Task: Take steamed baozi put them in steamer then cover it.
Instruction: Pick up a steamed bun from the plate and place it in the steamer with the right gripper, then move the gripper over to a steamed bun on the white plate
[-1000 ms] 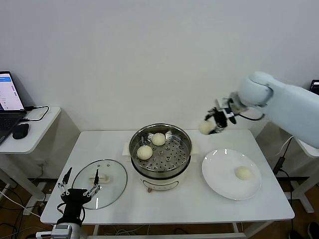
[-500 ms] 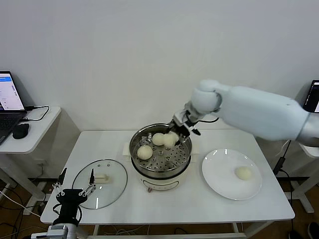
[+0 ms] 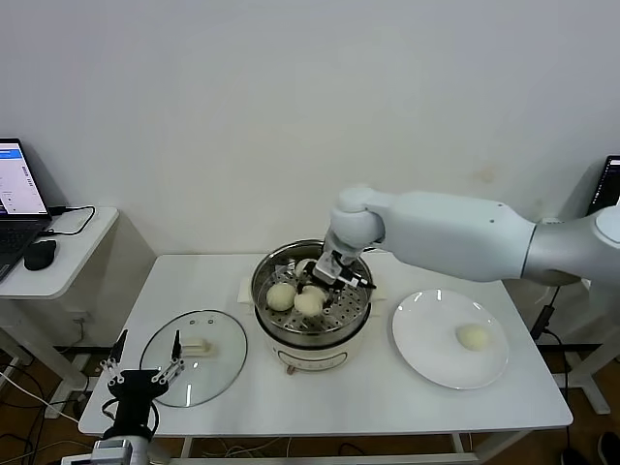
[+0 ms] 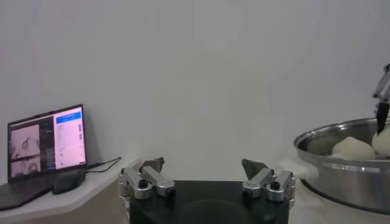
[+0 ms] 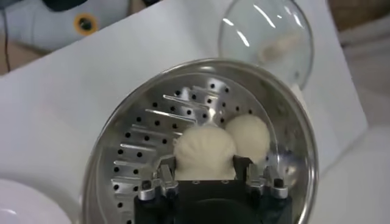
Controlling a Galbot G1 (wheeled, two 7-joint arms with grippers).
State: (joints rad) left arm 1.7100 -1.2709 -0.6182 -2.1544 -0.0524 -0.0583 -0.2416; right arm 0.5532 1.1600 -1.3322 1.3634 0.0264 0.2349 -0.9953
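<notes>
Your right end effector [image 3: 327, 279] is down inside the steamer [image 3: 312, 325], closed on a baozi [image 5: 204, 151] just beside another on its tray. Your left end effector [image 3: 141, 371] hangs wide open and empty, well left of the steamer, by the cover [image 3: 208, 366] on the bench [image 3: 387, 387].

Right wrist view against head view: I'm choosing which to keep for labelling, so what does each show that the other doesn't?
Only the right wrist view: a close-up of the right tool closed around a baozi, over the perforated tray. Only the head view: the plate with one bun, the left tool open at the table's near-left edge, the laptop. Both: the steamer, the glass cover on the table.
</notes>
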